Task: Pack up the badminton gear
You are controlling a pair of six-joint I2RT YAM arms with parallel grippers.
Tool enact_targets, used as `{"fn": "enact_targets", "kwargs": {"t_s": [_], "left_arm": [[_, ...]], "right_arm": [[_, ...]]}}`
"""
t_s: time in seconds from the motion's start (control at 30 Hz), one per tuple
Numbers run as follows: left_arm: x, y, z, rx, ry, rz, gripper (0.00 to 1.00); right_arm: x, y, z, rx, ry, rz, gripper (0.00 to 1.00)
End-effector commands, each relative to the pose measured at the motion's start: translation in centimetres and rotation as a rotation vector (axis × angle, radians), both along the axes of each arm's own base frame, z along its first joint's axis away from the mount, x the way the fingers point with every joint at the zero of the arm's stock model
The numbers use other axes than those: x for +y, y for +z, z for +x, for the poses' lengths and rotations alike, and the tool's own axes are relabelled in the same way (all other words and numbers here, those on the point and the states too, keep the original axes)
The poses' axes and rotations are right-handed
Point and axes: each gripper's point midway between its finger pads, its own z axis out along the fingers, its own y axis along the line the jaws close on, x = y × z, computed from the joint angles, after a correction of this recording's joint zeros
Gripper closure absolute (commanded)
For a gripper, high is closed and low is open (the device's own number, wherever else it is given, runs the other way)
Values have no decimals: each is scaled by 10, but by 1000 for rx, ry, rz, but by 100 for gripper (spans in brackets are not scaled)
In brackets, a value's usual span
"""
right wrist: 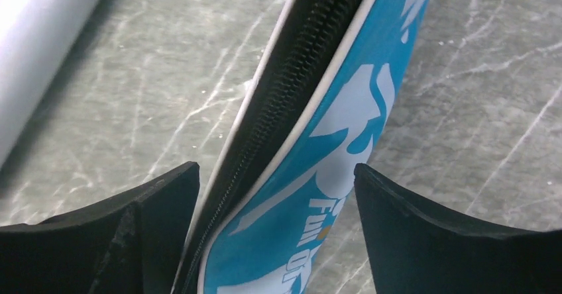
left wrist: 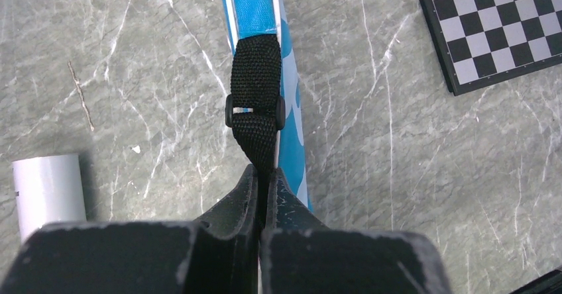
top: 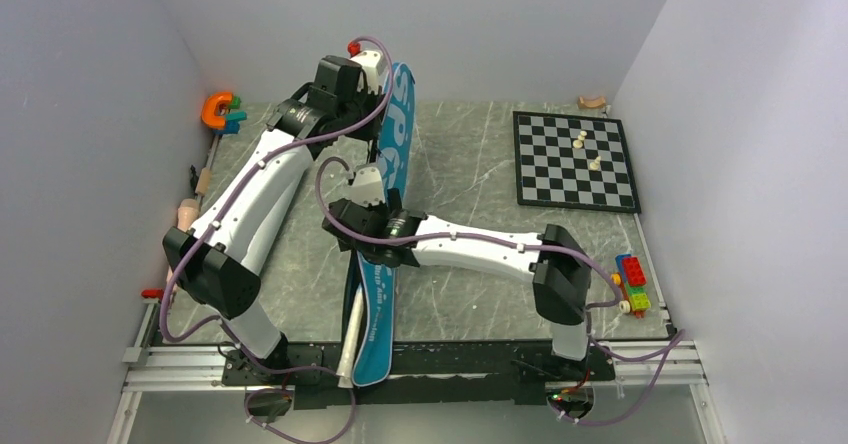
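Note:
The blue "SPORT" bag (top: 383, 294) slants over the middle of the table, its far end held up by the strap, zipper side up (right wrist: 298, 75). My left gripper (top: 378, 72) is at the bag's far end, shut on the black strap (left wrist: 255, 89), which rises from the blue fabric (left wrist: 255, 2) into the fingertips (left wrist: 248, 188). My right gripper (right wrist: 277, 175) hangs over the bag's middle (top: 375, 186), open, with one finger on each side of the bag and neither pressing it. The long white tube (top: 350, 336) lies on the table beside the bag's left side (right wrist: 40, 42) (left wrist: 50, 191).
A black-and-white chessboard (top: 575, 159) with a few pieces lies at the back right (left wrist: 490, 29). An orange clamp (top: 215, 109) sits at the back left. Coloured toy bricks (top: 632, 284) lie by the right edge. Grey walls close in three sides.

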Motion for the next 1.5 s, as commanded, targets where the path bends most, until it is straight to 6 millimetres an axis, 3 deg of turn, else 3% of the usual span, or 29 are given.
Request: {"fn": "enact_targets", "kwargs": {"t_s": [0.0, 0.1, 0.37, 0.53, 0.67, 0.8, 0.9, 1.1, 1.23, 1.3, 1.37, 1.47], "left_arm": [[3, 53, 1, -156, 17, -73, 100], [5, 50, 1, -156, 27, -63, 100], [31, 37, 12, -118, 85, -49, 100], [48, 21, 12, -64, 86, -79, 100], [51, 4, 5, 5, -16, -75, 96], [62, -29, -13, 136, -125, -13, 86], [76, -45, -26, 148, -185, 13, 67], [105, -13, -41, -29, -223, 111, 41], [115, 7, -46, -102, -233, 134, 36], [113, 20, -51, -156, -285, 115, 36], [98, 30, -67, -233, -435, 104, 36], [80, 21, -93, -336, -677, 138, 38]], "right_arm": [[-19, 21, 11, -79, -81, -66, 20], [-27, 28, 8, -89, -77, -43, 50], [-55, 50, -9, -122, 134, -33, 100], [-91, 57, -8, -171, 223, -115, 100], [-110, 51, -5, -291, 314, -229, 100], [-117, 42, -1, -344, 364, -311, 100], [-112, 34, 0, -363, 423, -350, 100], [-107, 23, 0, -390, 487, -378, 100], [-105, 21, -2, -410, 526, -388, 100], [-105, 21, -4, -415, 550, -389, 100], [-104, 21, -6, -422, 566, -384, 100], [-102, 21, -10, -425, 600, -367, 100]]}}
